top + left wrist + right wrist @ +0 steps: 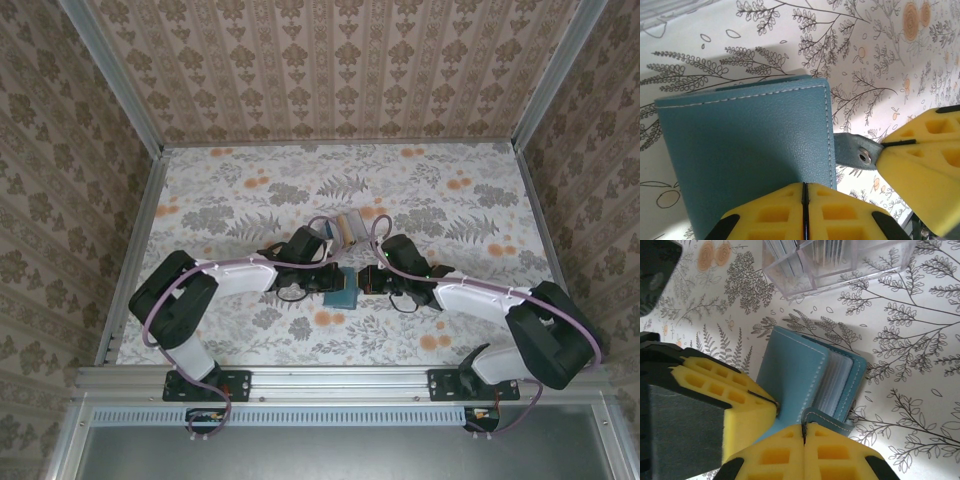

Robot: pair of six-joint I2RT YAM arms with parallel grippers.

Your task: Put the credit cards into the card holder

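The card holder (345, 293), a teal folding wallet, lies at the table's middle between both grippers. My left gripper (805, 200) is shut, its yellow fingertips together over the face of the teal cover (750, 145). My right gripper (803, 435) is shut on the wallet's snap strap (832, 421), which curls round the open side. In the left wrist view that strap (857, 152) runs into the right gripper's yellow fingers (920, 170). Pale clear sleeves (837, 380) show between the covers. The credit cards (782, 246) stand upright in a clear plastic box.
The clear plastic box (350, 225) stands just beyond the wallet, close to both wrists. Floral tablecloth (440, 190) spreads out on all sides. Patterned walls enclose the left, back and right. A metal rail (340, 380) runs along the near edge.
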